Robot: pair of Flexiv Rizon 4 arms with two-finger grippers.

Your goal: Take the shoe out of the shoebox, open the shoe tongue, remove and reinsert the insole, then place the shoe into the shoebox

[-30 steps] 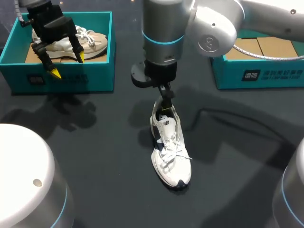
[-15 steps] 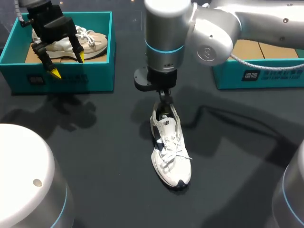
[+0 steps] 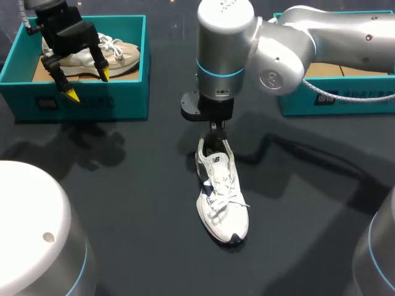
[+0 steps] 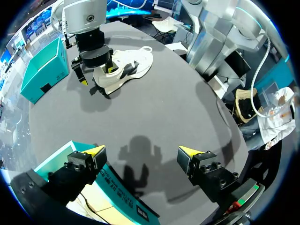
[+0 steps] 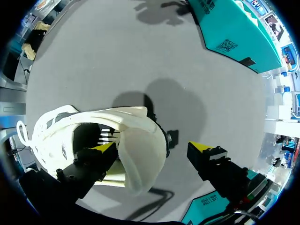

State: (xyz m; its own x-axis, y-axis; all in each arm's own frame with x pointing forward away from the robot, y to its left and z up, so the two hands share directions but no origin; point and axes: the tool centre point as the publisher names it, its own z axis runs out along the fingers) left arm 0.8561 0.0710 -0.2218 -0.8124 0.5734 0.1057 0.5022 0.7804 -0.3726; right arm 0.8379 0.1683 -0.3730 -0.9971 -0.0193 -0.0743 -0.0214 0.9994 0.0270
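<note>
A white laced shoe (image 3: 222,200) lies on the dark table, toe toward the front. My right gripper (image 3: 215,132) hangs over its heel. In the right wrist view the right gripper (image 5: 152,149) stands open, with one fingertip (image 5: 104,149) inside the shoe's opening (image 5: 89,136) and the other outside, clear of the heel (image 5: 145,154). My left gripper (image 3: 87,84) hangs open over the front wall of the left teal shoebox (image 3: 123,98), holding nothing. The left wrist view has its gripper (image 4: 143,152) above that box (image 4: 112,180), with the white shoe (image 4: 126,65) far ahead.
A beige shoe (image 3: 120,54) lies inside the left shoebox. A second teal shoebox (image 3: 333,98) with a cardboard floor stands at the back right, under my right arm. Bare table lies around the white shoe.
My right arm's wrist has shifted a little right and toward the front over the heel. The white shoe and my left arm have kept still.
</note>
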